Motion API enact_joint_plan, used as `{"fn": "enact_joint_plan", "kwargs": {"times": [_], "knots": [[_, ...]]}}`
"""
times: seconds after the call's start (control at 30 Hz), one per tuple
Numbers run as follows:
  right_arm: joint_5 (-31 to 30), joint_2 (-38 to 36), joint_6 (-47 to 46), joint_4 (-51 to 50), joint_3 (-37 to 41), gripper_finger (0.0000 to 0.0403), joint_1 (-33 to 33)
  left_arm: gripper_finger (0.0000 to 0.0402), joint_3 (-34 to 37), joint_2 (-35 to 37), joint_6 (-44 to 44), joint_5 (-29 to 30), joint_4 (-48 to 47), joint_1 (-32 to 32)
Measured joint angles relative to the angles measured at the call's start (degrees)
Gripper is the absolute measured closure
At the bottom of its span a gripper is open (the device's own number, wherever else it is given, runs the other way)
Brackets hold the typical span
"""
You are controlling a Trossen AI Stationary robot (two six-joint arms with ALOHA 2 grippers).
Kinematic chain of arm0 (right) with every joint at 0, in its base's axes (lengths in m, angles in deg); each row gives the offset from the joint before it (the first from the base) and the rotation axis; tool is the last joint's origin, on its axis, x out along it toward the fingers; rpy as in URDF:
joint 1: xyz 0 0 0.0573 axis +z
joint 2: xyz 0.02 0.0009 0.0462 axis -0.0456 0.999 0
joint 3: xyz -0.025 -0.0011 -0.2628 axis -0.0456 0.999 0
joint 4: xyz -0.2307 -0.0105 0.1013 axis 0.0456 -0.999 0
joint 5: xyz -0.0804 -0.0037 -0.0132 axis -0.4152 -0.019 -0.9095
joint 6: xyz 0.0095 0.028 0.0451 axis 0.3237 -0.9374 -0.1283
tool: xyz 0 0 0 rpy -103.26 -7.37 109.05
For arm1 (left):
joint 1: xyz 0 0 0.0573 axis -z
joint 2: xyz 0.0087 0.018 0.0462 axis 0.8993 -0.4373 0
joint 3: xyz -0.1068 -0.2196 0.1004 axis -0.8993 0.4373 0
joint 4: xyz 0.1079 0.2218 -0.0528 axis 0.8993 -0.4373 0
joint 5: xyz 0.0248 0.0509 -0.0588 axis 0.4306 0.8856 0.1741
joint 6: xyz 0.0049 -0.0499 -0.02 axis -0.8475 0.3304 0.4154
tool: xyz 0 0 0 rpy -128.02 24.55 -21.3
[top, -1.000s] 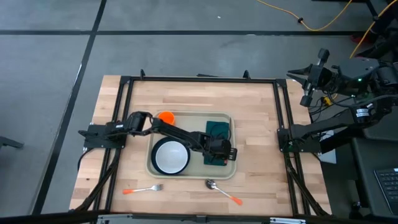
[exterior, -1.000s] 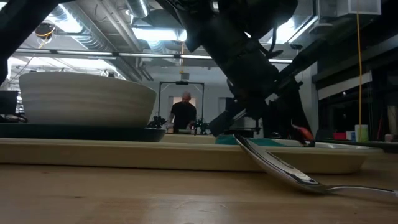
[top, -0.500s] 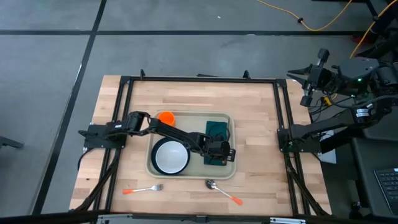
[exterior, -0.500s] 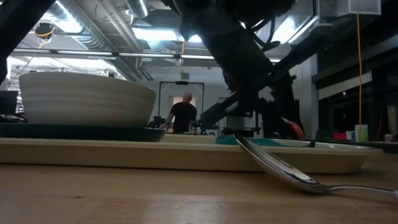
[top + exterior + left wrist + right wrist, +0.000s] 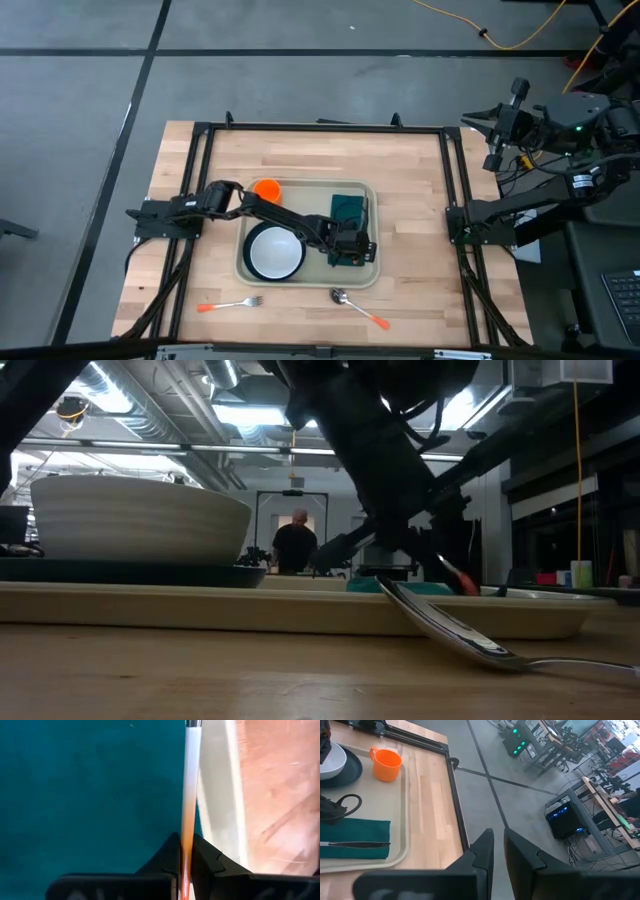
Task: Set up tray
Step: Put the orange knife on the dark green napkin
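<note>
The left hand (image 5: 186, 851) is clamped on a utensil handle (image 5: 190, 785), holding it directly over the green napkin (image 5: 349, 208) inside the tray (image 5: 306, 279). The handle runs straight ahead from the hand, alongside the tray's rim. The right hand (image 5: 498, 851) waits off the desk, fingers nearly together.

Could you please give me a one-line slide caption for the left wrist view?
Left end effector grips an orange-handled utensil above the teal napkin on the tray.

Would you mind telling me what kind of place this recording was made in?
Most likely a robotics lab or workshop: concrete floor, exposed ceiling ducts, and desks with computers beyond the wooden table.
</note>
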Motion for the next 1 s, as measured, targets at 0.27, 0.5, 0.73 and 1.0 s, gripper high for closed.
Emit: {"fn": "enact_joint_plan", "kwargs": {"times": [0.27, 0.5, 0.73, 1.0], "knots": [[-0.02, 0.02, 1.15, 0.10, 0.00, 0.0353, 0.01, 0.0393, 0.05, -1.12, 0.84, 0.50, 1.54, -0.02], [-0.02, 0.02, 2.55, 0.33, 0.00, 0.0353, 0.01, 0.0393, 0.05, -1.49, 1.95, 2.39, 3.22, 0.00], [-0.02, 0.02, 2.68, 0.40, 0.00, 0.0353, 0.00, 0.0393, 0.05, -1.49, 2.41, 3.19, 3.84, -0.09], [-0.02, -0.07, 2.68, 0.42, 0.00, 0.0353, 0.00, 0.0392, 0.05, -1.49, 2.41, 2.96, 3.80, -0.09]]}}
